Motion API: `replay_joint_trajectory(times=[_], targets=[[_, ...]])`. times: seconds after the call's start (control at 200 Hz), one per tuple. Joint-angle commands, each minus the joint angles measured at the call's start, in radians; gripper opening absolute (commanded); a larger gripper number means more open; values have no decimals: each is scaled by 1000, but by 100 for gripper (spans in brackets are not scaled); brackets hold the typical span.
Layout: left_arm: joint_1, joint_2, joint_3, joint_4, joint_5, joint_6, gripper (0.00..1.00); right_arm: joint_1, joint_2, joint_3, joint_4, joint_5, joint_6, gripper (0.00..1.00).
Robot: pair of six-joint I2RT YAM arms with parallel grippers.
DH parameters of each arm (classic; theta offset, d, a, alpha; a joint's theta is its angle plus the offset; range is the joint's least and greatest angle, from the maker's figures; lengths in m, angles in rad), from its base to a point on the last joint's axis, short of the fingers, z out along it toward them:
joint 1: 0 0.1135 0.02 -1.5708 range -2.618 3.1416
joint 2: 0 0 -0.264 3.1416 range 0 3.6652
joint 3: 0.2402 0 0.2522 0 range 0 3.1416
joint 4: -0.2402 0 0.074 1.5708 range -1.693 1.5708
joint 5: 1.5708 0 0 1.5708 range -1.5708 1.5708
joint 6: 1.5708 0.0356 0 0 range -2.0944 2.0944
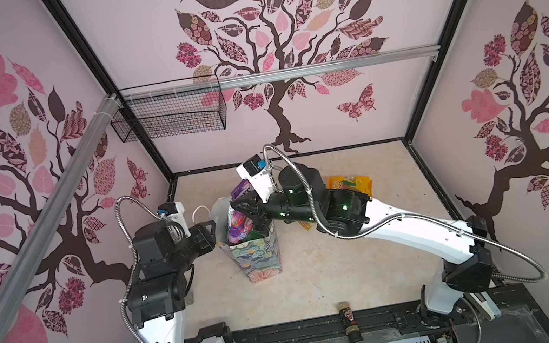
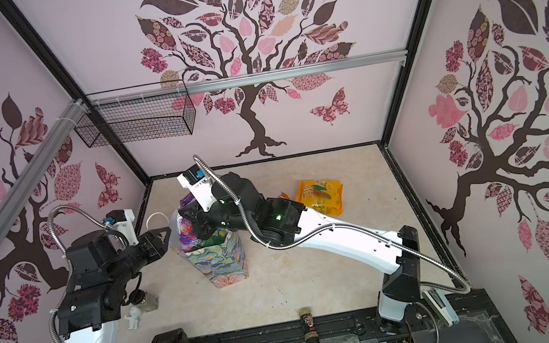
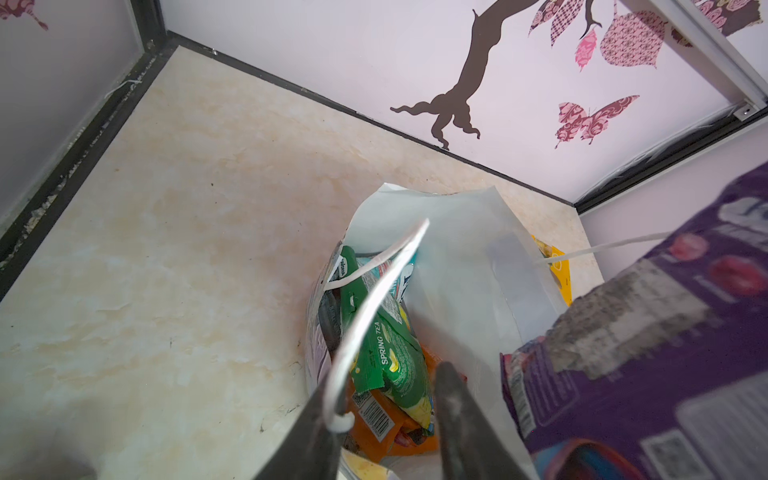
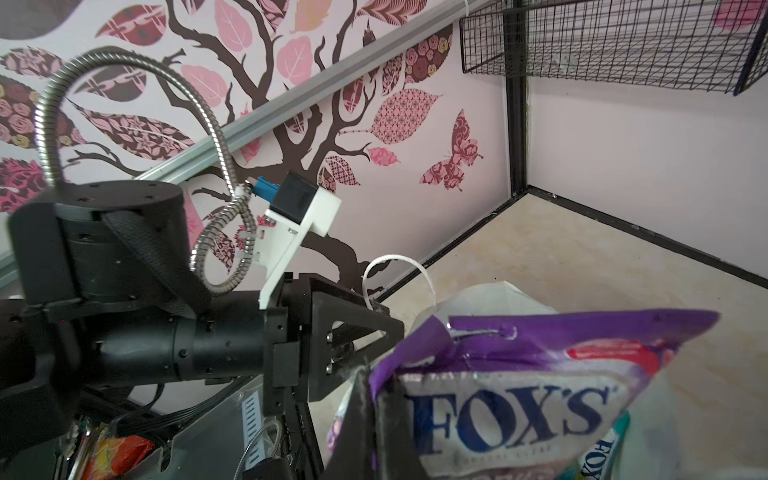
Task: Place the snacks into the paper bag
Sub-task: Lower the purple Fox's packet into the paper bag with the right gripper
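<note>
- R claw (image 1: 252, 216) is clamping purple FOX'S packet (image 4: 519, 399), arm reaching across, wrist tipping down at paper bag (image 1: 260, 255) mouth.
- L claw (image 1: 210, 226), jaws apart, is straddling bag's rim, forearm approx level.
- 1 yellow packet (image 1: 348, 183) is lying on table (image 1: 318, 276) behind R arm.

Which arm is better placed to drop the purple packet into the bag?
Right arm: right claw grips the purple FOX'S packet at the mouth of the paper bag; left claw, jaws apart, sits at its rim.
</note>
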Motion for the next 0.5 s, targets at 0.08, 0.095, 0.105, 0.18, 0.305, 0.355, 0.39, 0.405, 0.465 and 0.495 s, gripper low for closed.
replay_joint_trajectory(times=[0.08,0.095,0.105,0.18,0.305,0.355,0.39,0.405,0.465,0.495], targets=[[5,-7,0,23,15,7,29,5,38,85,1,58,-41,0],[5,-7,0,24,14,7,28,5,40,88,-2,60,-43,0],[5,-7,1,23,16,7,28,5,42,90,-5,61,-44,0],[5,-7,-3,25,17,11,24,5,50,99,-19,78,-53,0],[5,-7,-5,26,13,17,15,5,59,110,-47,116,-78,0],[4,-6,-7,26,11,20,11,4,59,109,-56,134,-89,0],[5,-4,-11,26,11,23,7,1,59,109,-62,147,-94,0],[4,-4,-10,26,11,26,5,-1,59,108,-65,153,-96,0],[5,-1,-14,26,7,27,2,-7,60,103,-73,168,-105,0],[4,-2,-15,26,6,28,0,-9,60,100,-77,182,-108,0]])
